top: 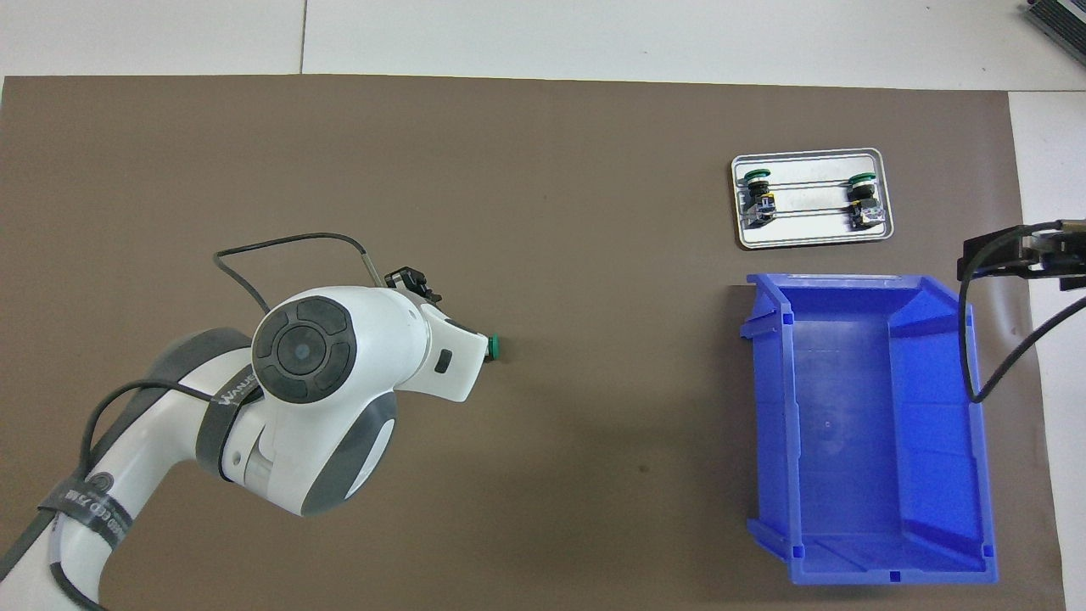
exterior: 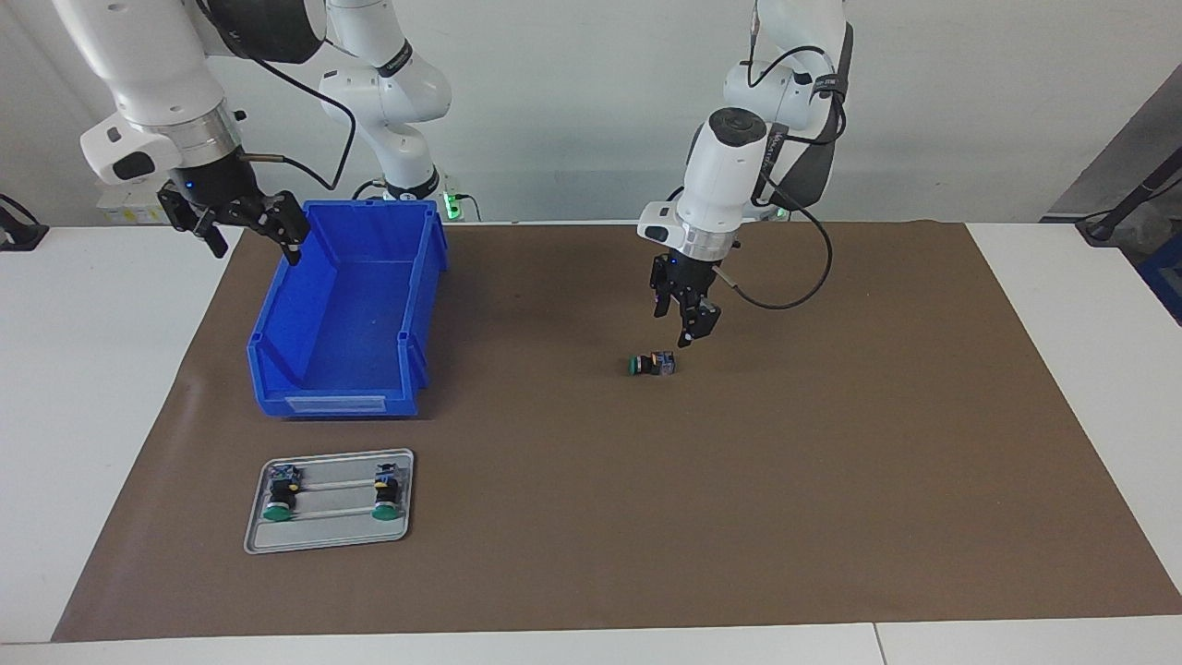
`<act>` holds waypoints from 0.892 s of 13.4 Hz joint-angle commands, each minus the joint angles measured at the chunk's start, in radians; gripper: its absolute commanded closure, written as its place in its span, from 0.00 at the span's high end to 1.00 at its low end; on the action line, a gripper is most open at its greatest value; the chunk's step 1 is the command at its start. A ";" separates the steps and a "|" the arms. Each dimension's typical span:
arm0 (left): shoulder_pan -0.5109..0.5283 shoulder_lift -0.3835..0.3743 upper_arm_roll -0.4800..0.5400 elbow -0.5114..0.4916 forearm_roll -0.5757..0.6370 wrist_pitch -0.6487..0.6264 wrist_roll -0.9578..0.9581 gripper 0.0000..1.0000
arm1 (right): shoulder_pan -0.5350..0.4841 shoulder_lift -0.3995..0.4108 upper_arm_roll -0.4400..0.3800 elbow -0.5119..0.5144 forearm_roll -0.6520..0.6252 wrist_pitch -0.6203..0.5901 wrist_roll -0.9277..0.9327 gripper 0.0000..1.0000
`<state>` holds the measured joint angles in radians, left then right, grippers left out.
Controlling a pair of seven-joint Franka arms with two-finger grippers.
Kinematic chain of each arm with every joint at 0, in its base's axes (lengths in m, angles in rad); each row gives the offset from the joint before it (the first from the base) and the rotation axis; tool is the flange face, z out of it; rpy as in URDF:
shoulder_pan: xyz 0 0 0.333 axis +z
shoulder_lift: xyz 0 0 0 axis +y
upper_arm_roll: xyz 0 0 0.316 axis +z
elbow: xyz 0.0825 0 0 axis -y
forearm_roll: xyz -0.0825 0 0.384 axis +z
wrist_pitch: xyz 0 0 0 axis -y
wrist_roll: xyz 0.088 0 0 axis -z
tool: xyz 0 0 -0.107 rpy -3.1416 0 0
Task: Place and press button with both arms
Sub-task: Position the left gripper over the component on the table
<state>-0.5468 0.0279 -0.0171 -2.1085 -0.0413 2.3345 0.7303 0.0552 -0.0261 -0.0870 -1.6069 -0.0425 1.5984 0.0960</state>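
A button (exterior: 653, 363) lies on its side on the brown mat, green cap toward the right arm's end of the table. My left gripper (exterior: 679, 331) hangs just above it, pointing down, open, holding nothing. In the overhead view only the button's green cap (top: 495, 346) shows past the left arm's wrist, which hides the gripper. My right gripper (exterior: 257, 242) waits in the air, open and empty, over the outer corner of the blue bin (exterior: 355, 314); it also shows at the picture's edge as the right gripper (top: 1018, 255).
A grey metal tray (exterior: 332, 522) lies farther from the robots than the blue bin (top: 857, 407), with two green-capped buttons (exterior: 280, 494) (exterior: 386, 494) on it. The same tray (top: 810, 229) shows from above. The brown mat (exterior: 831, 480) covers most of the white table.
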 commanded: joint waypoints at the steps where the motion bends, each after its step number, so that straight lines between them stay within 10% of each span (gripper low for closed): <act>1: -0.027 -0.019 0.019 -0.047 -0.009 0.031 0.127 0.75 | -0.008 -0.023 0.004 -0.047 0.044 0.008 -0.016 1.00; 12: -0.101 0.131 0.020 -0.039 -0.009 0.109 0.075 0.73 | 0.023 -0.028 0.007 -0.051 0.009 -0.021 -0.021 1.00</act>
<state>-0.6198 0.1225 -0.0157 -2.1508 -0.0414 2.3854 0.8335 0.0888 -0.0267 -0.0854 -1.6305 -0.0300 1.5919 0.0948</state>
